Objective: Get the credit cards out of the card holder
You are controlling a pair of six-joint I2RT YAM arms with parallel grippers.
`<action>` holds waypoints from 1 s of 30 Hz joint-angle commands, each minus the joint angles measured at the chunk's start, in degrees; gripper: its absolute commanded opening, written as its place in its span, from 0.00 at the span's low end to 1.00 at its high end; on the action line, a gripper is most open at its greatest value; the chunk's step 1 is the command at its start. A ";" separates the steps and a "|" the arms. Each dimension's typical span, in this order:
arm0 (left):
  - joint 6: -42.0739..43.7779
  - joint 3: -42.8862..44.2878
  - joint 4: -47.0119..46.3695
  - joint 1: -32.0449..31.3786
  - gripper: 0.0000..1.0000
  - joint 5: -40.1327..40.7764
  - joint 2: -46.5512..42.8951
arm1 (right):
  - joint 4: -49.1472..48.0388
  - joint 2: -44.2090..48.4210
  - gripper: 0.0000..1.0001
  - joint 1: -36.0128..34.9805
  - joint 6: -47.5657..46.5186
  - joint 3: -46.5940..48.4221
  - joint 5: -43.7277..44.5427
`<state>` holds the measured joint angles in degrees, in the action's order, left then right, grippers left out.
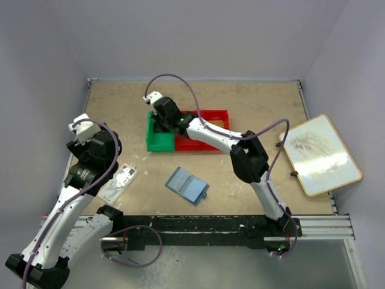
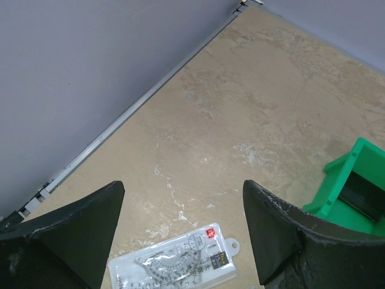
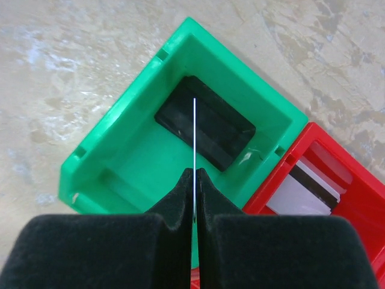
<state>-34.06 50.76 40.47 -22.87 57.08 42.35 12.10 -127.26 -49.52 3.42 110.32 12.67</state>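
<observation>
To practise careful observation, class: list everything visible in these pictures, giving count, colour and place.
card holder: one, blue, lying open mid-table
green bin: one, green, far side
red bin: one, red, right of green bin
credit cards: three seen; dark in green bin, silver-grey in red bin, one edge-on, gripped
packet: one, white with red marks, near left
board: one, white, wood-framed, right side
table: one, beige
left tool: open, empty
right tool: shut on card, over green bin

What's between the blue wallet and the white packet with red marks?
Nothing: just bare beige tabletop between the flat blue wallet and the white plastic packet, seen in the top view.
</observation>
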 commanded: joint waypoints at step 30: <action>-2.85 -0.05 -0.58 1.42 0.78 4.12 -8.51 | 6.93 -17.55 0.02 -3.59 -13.56 20.87 25.64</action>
<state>-36.45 50.72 41.25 -21.87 60.49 33.87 19.35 -145.08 -52.95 -6.57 128.18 34.35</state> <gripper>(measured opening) 0.778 0.013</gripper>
